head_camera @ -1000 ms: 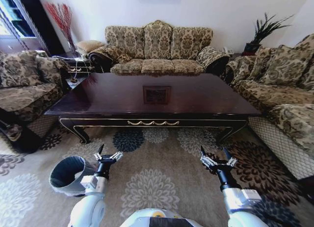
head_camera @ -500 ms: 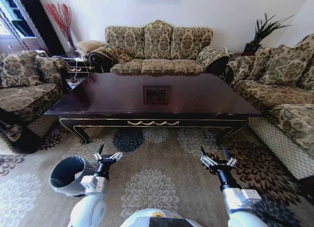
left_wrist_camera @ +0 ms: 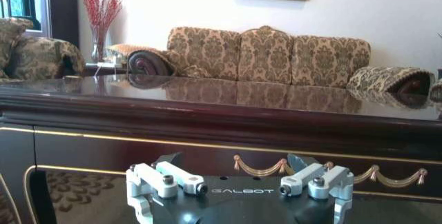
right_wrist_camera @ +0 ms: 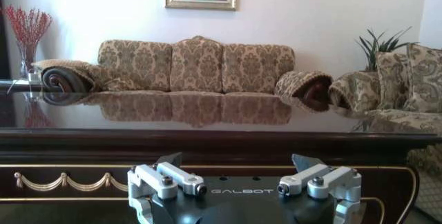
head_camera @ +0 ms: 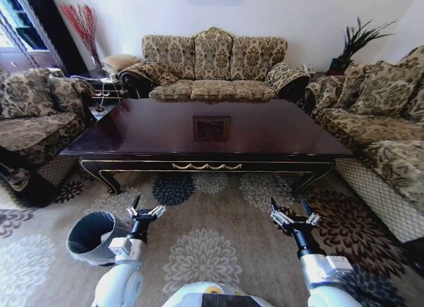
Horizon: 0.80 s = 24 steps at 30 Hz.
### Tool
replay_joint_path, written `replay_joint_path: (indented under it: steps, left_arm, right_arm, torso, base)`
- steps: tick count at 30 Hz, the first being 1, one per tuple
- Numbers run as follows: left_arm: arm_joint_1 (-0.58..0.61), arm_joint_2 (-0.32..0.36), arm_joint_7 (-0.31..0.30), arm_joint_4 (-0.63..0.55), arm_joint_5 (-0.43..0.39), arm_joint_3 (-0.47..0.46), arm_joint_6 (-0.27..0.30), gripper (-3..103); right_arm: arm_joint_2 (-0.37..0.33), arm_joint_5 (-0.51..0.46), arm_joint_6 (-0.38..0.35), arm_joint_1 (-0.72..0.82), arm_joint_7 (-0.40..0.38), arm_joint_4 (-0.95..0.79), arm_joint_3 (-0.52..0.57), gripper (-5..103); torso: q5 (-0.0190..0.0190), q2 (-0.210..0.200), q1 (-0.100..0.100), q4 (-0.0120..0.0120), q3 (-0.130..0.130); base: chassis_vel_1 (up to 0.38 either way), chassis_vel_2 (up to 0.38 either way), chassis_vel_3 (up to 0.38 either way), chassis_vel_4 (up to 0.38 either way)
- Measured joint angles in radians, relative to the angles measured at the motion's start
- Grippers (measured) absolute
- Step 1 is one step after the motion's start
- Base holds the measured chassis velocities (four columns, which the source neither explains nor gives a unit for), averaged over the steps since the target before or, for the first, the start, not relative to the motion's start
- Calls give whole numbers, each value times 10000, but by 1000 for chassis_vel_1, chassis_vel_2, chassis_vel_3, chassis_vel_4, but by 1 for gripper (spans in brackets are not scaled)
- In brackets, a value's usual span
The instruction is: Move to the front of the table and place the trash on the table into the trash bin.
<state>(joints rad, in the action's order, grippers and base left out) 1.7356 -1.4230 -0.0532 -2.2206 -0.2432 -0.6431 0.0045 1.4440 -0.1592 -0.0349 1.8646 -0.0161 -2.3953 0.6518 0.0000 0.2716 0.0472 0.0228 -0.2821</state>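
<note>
The dark reddish-brown table [head_camera: 265, 131] stands straight ahead across the patterned rug, and its glossy top carries just reflections. The trash is out of view. On the floor at my lower left sits the grey trash bin [head_camera: 88, 237] with its black liner, standing upright. My left gripper [head_camera: 148, 206] hovers open beside the bin's right rim, holding nothing. My right gripper [head_camera: 289, 207] is open and empty at the same height on the other side. Each wrist view faces the table's gold-trimmed apron [left_wrist_camera: 207, 144] [right_wrist_camera: 207, 172] past open fingers [left_wrist_camera: 181, 178] [right_wrist_camera: 181, 178].
Patterned sofas ring the table: one behind it [head_camera: 213, 65], one on the left [head_camera: 33, 118], one on the right [head_camera: 384, 121]. A potted plant [head_camera: 354, 42] and a vase of red twigs [head_camera: 83, 28] stand in the back corners. Rug [head_camera: 212, 234] lies between me and the table.
</note>
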Motion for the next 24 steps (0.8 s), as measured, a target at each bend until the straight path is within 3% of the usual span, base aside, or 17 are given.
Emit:
replay_joint_path:
  steps: [24]
  left_arm:
    - [1, -1, 0, 0, 1, 0, 0, 100]
  right_arm:
    - [0, 0, 0, 0, 0, 1, 0, 100]
  torso:
    - [0, 3, 1, 0, -2]
  base:
    - [0, 0, 0, 0]
